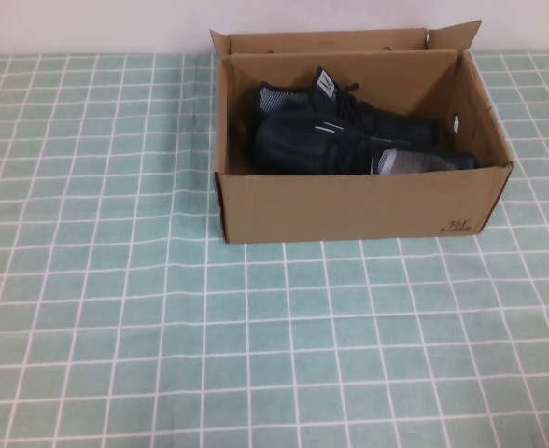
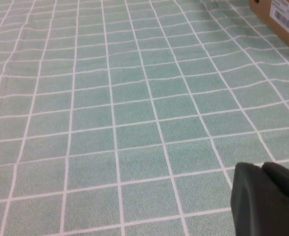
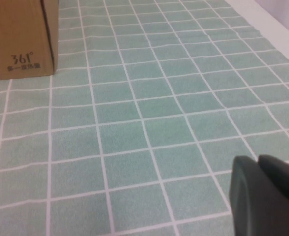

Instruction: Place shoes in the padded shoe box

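Both shoes (image 1: 349, 135) lie inside the cardboard shoe box (image 1: 349, 205), which stands open on the green checked tablecloth (image 1: 116, 308). The left gripper (image 2: 267, 199) and right gripper (image 3: 265, 196) hover above bare cloth, away from the box, fingers together, holding nothing.

Probably a staged robot test bench rather than a home: green tablecloth (image 1: 116, 308) with white grid lines covering the whole table, plain pale wall (image 1: 88, 23) behind, lone open cardboard shoe box (image 1: 349, 201) with "361°" print.
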You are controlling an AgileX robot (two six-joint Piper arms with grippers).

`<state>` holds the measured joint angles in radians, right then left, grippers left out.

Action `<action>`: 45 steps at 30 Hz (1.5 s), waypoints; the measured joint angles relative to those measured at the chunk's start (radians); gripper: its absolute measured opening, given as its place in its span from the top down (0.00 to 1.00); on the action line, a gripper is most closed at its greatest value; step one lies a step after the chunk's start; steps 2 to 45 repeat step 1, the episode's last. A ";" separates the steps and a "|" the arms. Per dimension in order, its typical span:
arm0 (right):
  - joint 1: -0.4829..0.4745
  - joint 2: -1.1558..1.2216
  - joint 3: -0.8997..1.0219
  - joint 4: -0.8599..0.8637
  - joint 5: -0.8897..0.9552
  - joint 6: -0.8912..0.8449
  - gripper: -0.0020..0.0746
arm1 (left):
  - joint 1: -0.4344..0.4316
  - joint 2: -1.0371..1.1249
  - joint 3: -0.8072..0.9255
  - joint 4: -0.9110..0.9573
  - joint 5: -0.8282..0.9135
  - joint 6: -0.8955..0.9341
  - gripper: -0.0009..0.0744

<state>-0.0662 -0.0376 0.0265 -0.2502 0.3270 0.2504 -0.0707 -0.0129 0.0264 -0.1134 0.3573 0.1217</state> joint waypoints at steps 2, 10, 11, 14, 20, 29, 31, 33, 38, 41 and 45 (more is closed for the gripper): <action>0.000 0.000 0.000 0.000 0.000 0.000 0.98 | 0.000 0.000 0.000 0.000 0.000 0.000 0.99; 0.000 0.000 0.000 0.000 0.000 0.000 0.98 | 0.000 0.000 0.000 0.000 0.000 0.000 0.99; 0.000 0.000 0.000 0.000 0.000 0.000 0.98 | 0.000 0.000 0.000 0.000 0.000 0.000 0.99; 0.000 0.000 0.000 0.000 0.000 0.000 0.98 | 0.000 0.000 0.000 0.000 0.000 0.000 0.99; 0.000 0.000 0.000 0.000 0.000 0.000 0.98 | 0.000 0.000 0.000 0.000 0.000 0.000 0.99; 0.000 0.000 0.000 0.000 0.000 0.000 0.98 | 0.000 0.000 0.000 0.000 0.000 0.000 0.99; 0.000 0.000 0.000 0.000 0.000 0.000 0.98 | 0.000 0.000 0.000 0.000 0.000 0.000 0.99; 0.000 0.000 0.000 0.000 0.000 0.000 0.98 | 0.000 0.000 0.000 0.000 0.000 0.000 0.99; 0.000 0.000 0.000 0.000 0.000 0.000 0.98 | 0.000 0.000 0.000 0.000 0.000 0.000 0.99; 0.000 0.000 0.000 0.000 0.000 0.000 0.98 | 0.000 0.000 0.000 0.000 0.000 0.000 0.99; 0.000 0.000 0.000 0.000 0.000 0.000 0.98 | 0.000 0.000 0.000 0.000 0.000 0.000 0.99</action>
